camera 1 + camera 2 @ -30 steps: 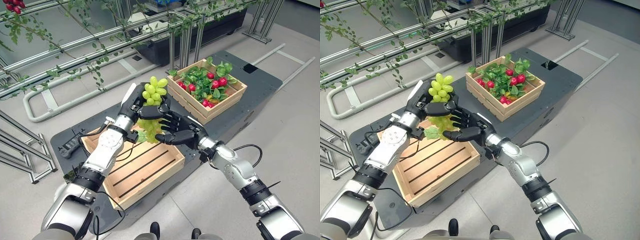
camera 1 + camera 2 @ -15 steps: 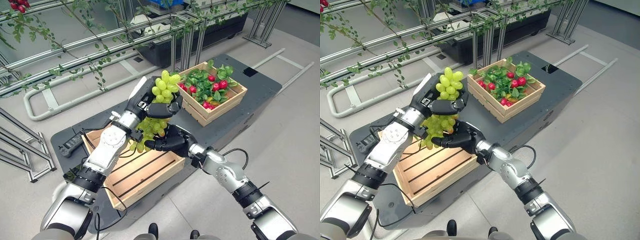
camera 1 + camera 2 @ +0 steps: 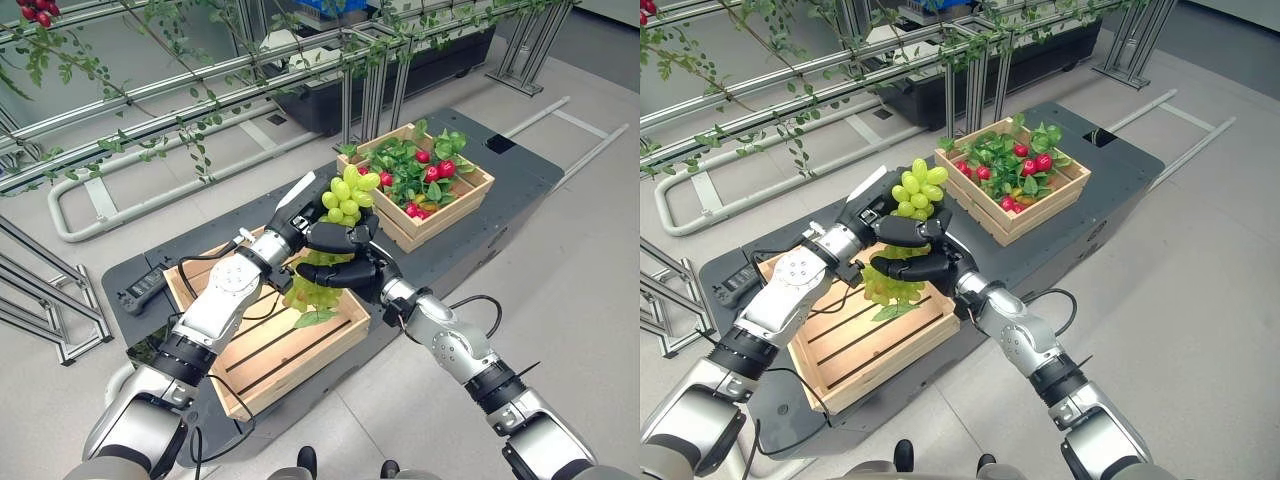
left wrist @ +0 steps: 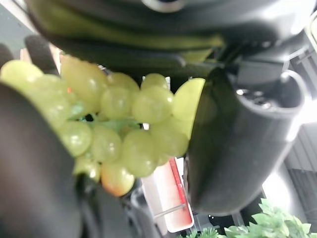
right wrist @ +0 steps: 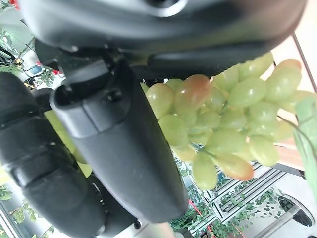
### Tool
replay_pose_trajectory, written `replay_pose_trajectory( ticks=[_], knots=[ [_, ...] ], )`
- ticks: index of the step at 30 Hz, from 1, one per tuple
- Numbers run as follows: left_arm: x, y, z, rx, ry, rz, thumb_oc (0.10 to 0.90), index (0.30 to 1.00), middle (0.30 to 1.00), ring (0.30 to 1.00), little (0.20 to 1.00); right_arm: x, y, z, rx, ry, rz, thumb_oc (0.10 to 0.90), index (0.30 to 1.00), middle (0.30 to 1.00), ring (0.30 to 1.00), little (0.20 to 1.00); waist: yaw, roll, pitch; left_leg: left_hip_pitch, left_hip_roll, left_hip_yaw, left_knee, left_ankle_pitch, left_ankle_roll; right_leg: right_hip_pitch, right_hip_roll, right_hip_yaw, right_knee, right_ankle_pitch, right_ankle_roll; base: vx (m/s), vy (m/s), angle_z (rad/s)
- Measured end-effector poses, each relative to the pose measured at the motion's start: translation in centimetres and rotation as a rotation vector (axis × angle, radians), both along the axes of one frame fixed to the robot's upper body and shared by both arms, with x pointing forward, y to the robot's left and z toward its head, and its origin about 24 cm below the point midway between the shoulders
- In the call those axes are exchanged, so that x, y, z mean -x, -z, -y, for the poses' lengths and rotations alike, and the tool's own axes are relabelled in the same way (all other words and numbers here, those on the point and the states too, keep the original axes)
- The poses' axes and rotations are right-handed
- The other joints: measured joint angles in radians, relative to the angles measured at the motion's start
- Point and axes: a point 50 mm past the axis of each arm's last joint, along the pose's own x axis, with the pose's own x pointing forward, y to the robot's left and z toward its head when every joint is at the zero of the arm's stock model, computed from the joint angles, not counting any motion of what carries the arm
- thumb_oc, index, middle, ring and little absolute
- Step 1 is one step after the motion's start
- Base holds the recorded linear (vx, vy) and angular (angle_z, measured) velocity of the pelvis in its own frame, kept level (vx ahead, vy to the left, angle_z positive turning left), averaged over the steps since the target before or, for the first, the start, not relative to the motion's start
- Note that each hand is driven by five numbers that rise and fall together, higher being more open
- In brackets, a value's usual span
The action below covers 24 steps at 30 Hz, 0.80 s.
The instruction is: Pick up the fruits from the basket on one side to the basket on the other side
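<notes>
A slatted wooden crate (image 3: 330, 345) sits near a second crate (image 3: 470, 195) of red fruit and leaves. The green grapes (image 3: 345, 200) hang between, with left hand (image 3: 325, 235) curled around them and right hand (image 3: 345, 272) open beside them. The bunch has shifted toward the far crate since a moment ago.

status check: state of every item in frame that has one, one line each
Grapes: lifted, held by the left hand, above the gap between the crates.
Left hand: shut on the grapes' upper part.
Right hand: open at the grapes' lower part.
Near crate: no fruit seen in it, slats bare.
Far crate: holds leafy greens and red fruits.
</notes>
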Motion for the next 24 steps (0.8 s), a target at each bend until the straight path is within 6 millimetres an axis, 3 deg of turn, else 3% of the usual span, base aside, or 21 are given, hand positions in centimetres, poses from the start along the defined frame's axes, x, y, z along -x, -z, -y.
replay_pose_trajectory(
  ticks=[9,11,12,24],
  knots=[
    [-0.1,0.0,0.1,0.041,0.01,-0.023,0.4,0.3,0.3,0.3,0.3,-0.1,-0.2,0.1,-0.007,0.014,0.015,0.8,0.9,0.9,0.9,0.9,0.001,0.027,-0.016,0.0,0.0,0.0,0.0,0.0,0.0,0.0,0.0,0.0,0.0,0.0,0.0,0.0,0.0,0.0],
    [-0.1,0.0,0.1,0.043,0.01,-0.023,0.4,0.3,0.3,0.3,0.3,-0.1,-0.2,0.1,-0.006,0.015,0.015,0.696,0.745,0.745,0.745,0.745,0.001,0.032,-0.019,0.0,0.0,0.0,0.0,0.0,0.0,0.0,0.0,0.0,0.0,0.0,0.0,0.0,0.0,0.0],
    [-0.1,0.1,0.2,0.044,0.011,-0.023,0.4,0.3,0.3,0.3,0.3,-0.1,-0.2,0.2,-0.004,0.016,0.016,0.4,0.3,0.3,0.3,0.3,0.001,0.034,-0.02,0.0,0.0,0.0,0.0,0.0,0.0,0.0,0.0,0.0,0.0,0.0,0.0,0.0,0.0,0.0],
    [0.4,-0.7,1.2,0.103,0.057,-0.001,0.4,0.3,0.3,0.3,0.3,-0.3,-0.2,0.7,0.002,0.032,0.018,0.4,0.3,0.3,0.3,0.3,0.002,0.034,-0.023,0.0,0.0,-0.001,0.0,0.0,0.0,0.0,0.0,0.0,0.0,0.0,0.0,0.0,0.0,0.0]
  ],
)
